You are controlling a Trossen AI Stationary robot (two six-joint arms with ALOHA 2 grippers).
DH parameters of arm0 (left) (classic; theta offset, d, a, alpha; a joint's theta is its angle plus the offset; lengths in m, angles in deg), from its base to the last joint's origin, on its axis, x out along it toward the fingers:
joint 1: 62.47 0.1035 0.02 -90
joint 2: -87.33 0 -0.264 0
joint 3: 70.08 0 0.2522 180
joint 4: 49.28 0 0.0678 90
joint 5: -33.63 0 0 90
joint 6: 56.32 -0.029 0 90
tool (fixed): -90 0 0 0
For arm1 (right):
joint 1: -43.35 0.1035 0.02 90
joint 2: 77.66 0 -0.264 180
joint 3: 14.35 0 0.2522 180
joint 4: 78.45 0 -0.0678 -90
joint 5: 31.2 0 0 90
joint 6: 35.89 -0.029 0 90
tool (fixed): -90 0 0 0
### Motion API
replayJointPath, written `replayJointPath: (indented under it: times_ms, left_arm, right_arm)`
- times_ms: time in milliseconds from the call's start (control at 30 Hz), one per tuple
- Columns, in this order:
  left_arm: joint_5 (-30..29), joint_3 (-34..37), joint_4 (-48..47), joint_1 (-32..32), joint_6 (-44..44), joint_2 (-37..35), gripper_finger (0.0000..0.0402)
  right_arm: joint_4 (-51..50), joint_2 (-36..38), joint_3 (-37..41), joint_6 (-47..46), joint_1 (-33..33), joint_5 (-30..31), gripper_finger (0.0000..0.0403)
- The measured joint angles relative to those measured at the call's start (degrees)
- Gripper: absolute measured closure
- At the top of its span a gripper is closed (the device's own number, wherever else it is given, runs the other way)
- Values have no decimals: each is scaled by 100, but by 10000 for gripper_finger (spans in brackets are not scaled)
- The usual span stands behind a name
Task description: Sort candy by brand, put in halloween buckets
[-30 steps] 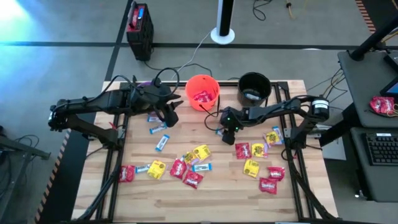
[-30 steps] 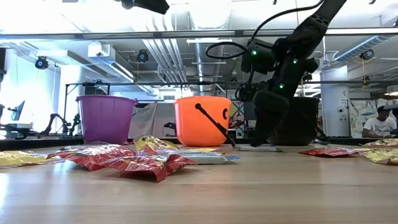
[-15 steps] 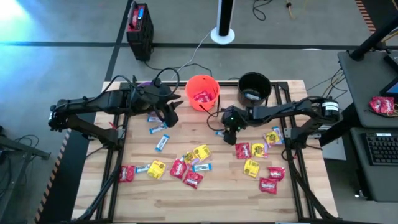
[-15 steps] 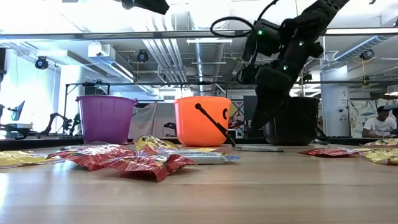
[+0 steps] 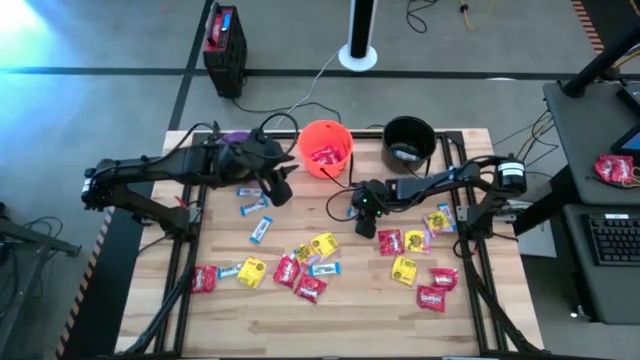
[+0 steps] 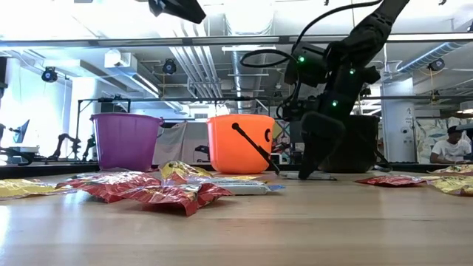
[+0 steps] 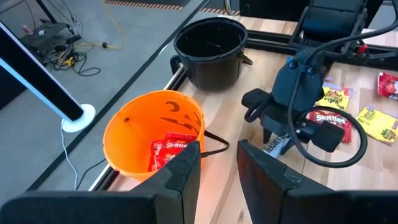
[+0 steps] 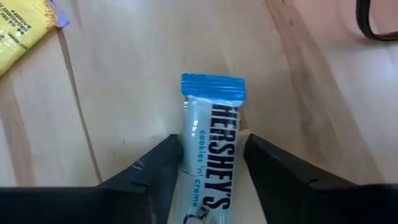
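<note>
A blue-and-white candy bar point(image 8: 211, 124) lies flat on the table between the orange bucket point(image 5: 325, 148) and the black bucket point(image 5: 409, 140). My right gripper point(image 8: 212, 142) is down at it, open, one finger along each long side. My left gripper point(image 7: 217, 152) hangs open above the table next to the orange bucket, with nothing between its fingers. The purple bucket point(image 6: 126, 140) stands at the far left, mostly hidden under my left arm in the high view. The orange bucket holds red candy packets point(image 7: 171, 149). My right gripper comes from above, slanting down, with its fingers point(image 8: 163, 167) lying along the bar's two long sides point(image 8: 188, 143). The bar lies flat on the table. Whether the fingers touch the wrapper, I cannot tell.
Red, yellow and blue-and-white packets lie scattered over the near middle of the table point(image 5: 300, 268) and toward its right side point(image 5: 420, 255). More blue-and-white ones point(image 5: 255, 208) lie below my left gripper. A person point(image 6: 449, 144) sits in the room beyond.
My right gripper lifted a little off the table, then came back down over the blue-and-white bar. The bar has stayed flat on the table.
</note>
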Motion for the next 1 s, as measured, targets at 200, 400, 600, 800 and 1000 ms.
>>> replayJointPath:
  times_ms: [200, 400, 600, 800, 1000]
  left_arm:
    - [0, 0, -4, 0, 30, 22, 311]
    - [0, 0, -2, 0, 35, 16, 311]
    - [0, 0, -2, 0, 37, 12, 311]
    - [0, 0, -2, 0, 37, 9, 311]
    - [0, 0, -2, 0, 19, 9, 311]
  right_arm:
    - [-21, -115, 2, 34, -2, -12, 314]
    - [73, 150, 2, 66, -7, -36, 386]
    - [-68, 433, 27, 31, -17, -79, 394]
    - [-146, 772, 35, -168, -17, -93, 395]
    - [-271, 1117, 35, -272, -17, -92, 395]
